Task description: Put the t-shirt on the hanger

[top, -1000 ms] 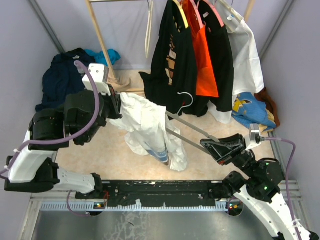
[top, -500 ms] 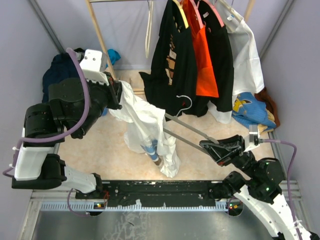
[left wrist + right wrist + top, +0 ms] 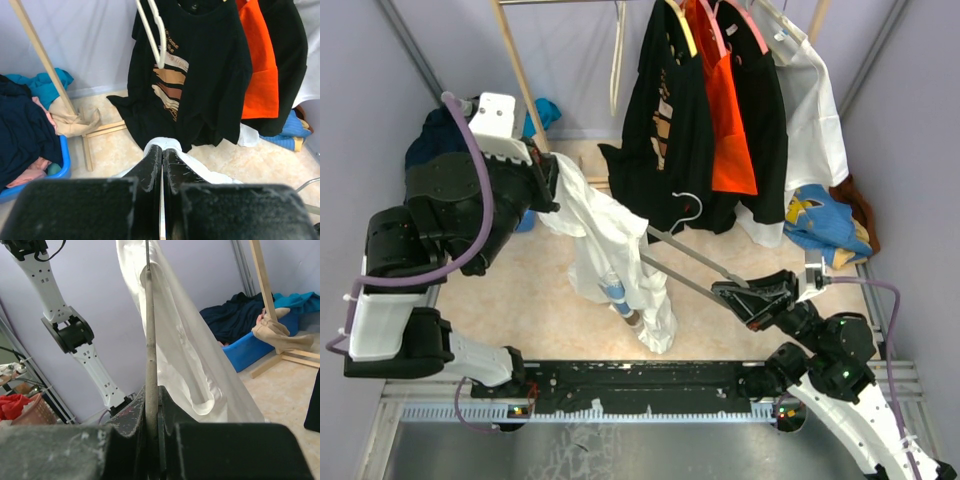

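Where the thin hanger (image 3: pixel 700 257) enters, the t-shirt (image 3: pixel 615 240) bunches.

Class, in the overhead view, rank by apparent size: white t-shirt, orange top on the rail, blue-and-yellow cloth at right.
1. white t-shirt
2. orange top, partly hidden by black clothes
3. blue-and-yellow cloth

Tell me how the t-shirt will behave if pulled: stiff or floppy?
Probably floppy: the t-shirt sags in folds below the left pincer and drapes over the hanger. Likely light: one pinched edge carries it. It may slip along the thin hanger arms.
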You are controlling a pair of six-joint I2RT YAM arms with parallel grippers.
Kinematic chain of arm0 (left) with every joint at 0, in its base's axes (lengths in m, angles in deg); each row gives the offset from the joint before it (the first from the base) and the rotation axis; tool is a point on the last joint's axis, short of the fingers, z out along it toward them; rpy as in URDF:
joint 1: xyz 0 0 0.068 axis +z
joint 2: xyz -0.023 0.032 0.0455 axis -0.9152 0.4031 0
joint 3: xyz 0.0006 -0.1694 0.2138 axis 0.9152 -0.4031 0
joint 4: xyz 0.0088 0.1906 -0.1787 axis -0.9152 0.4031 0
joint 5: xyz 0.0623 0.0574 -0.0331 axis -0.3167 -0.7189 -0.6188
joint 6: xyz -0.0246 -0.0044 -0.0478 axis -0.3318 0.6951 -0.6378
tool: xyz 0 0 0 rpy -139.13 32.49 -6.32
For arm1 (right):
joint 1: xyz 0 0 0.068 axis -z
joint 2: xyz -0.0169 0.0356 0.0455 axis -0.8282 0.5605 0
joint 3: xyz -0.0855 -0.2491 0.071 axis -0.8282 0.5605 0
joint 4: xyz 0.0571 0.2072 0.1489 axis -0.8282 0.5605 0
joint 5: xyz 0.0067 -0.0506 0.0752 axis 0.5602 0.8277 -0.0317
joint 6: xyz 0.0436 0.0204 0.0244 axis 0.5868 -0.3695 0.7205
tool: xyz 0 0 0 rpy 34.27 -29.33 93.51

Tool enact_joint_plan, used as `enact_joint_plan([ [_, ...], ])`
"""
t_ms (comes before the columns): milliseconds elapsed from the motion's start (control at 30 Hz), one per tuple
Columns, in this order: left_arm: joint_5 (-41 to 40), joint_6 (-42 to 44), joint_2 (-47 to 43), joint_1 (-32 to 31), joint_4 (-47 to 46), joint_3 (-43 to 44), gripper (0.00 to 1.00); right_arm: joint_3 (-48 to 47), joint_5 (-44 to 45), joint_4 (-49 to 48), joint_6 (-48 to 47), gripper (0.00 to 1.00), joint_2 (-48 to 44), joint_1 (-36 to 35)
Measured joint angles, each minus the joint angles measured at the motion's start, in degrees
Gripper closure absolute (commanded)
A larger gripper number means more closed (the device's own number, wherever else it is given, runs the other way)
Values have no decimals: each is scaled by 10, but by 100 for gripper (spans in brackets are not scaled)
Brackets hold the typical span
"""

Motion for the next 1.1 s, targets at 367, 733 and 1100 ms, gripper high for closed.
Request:
enact_joint_plan([
  [367, -59, 2, -29, 0, -5, -26, 100, -4, -20, -3, 4, 100, 0, 0],
  [733, -82, -7, -23, 0, 9, -28, 100, 65, -17, -167, 97, 100, 12, 0],
  [1100, -103, -35, 4, 0, 47, -21, 87, 99, 25, -310, 130, 100, 88, 0],
])
